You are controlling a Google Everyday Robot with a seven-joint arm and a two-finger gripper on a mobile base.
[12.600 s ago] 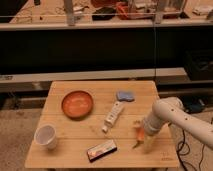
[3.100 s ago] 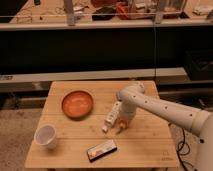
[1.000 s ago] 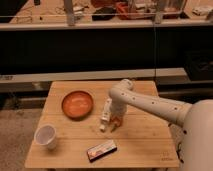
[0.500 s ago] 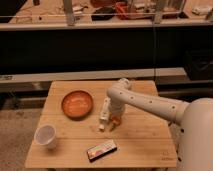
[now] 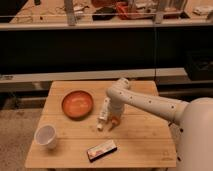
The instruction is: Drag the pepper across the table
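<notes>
Hovering gripper [image 5: 114, 116] over pepper [image 5: 112, 125], no legible labels

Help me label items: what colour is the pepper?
Orange, in the camera view: pepper lies under the tool.

Looks like a robotics lab or workshop. Small slatted wooden table [image 5: 145, 140] on speckled floor [image 5: 15, 130], dark metal-framed bench [image 5: 100, 25] behind it piled with cables and clutter. White robot arm's gripper [image 5: 114, 119] sits down at the tabletop near centre.
</notes>
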